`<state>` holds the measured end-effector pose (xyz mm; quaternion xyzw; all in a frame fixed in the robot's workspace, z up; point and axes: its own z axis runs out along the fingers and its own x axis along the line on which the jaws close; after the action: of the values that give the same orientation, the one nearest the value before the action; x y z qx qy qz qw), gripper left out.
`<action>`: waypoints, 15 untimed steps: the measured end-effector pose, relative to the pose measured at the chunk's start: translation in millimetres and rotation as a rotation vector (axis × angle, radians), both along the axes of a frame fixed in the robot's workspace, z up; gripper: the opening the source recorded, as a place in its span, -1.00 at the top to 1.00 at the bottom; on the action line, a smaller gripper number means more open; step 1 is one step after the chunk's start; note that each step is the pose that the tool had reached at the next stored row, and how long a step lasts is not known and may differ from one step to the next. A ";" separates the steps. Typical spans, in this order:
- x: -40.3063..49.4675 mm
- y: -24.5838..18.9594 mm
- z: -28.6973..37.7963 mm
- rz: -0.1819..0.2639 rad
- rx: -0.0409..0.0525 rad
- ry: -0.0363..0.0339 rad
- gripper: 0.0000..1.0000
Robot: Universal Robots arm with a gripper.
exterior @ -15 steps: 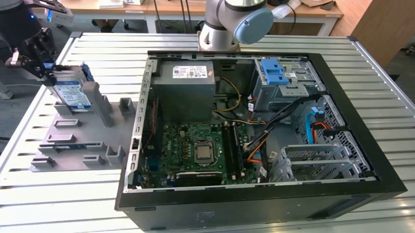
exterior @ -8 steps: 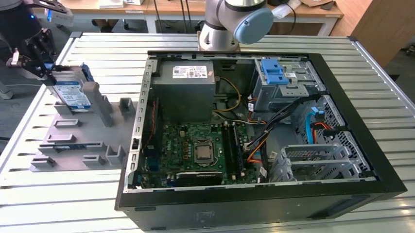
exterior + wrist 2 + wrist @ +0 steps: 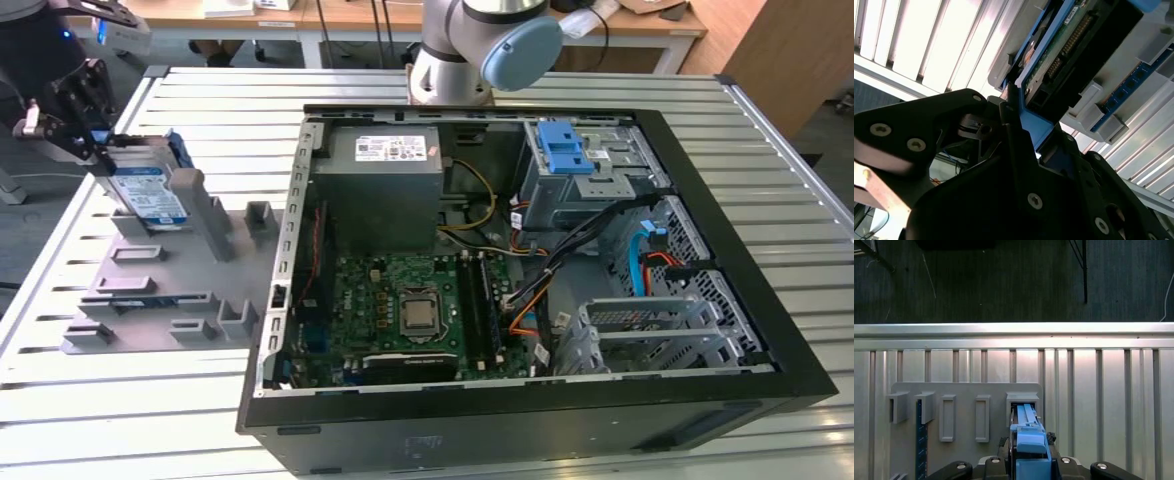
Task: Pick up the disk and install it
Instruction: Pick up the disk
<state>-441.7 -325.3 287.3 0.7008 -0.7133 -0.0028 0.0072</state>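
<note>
Gripper (image 3: 96, 150) clamped on the blue frame of the disk (image 3: 144, 190). Disk stands on edge in a slot of the grey rack (image 3: 160, 290), at the exterior view's left, outside the open case (image 3: 534, 400).

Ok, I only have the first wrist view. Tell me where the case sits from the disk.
Observer: The open case lies to the exterior view's right of the disk, beside the grey fixture.
Operator: Now confirm the grip.
Observer: In the second wrist view the end effector clamps the disk's blue frame, with the circuit board side showing.
Operator: Say how the disk stands.
Observer: In the exterior view it stands on edge at a fixture slot, its label showing.
</note>
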 end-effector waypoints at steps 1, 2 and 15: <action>0.0 0.0 0.4 0.000 -0.0001 0.0001 0.27; 0.0 0.0 1.2 0.000 -0.0002 0.0004 0.27; 0.0 0.0 5.4 0.000 -0.0002 0.0005 0.27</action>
<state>-441.8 -325.3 292.7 0.7008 -0.7133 -0.0028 0.0074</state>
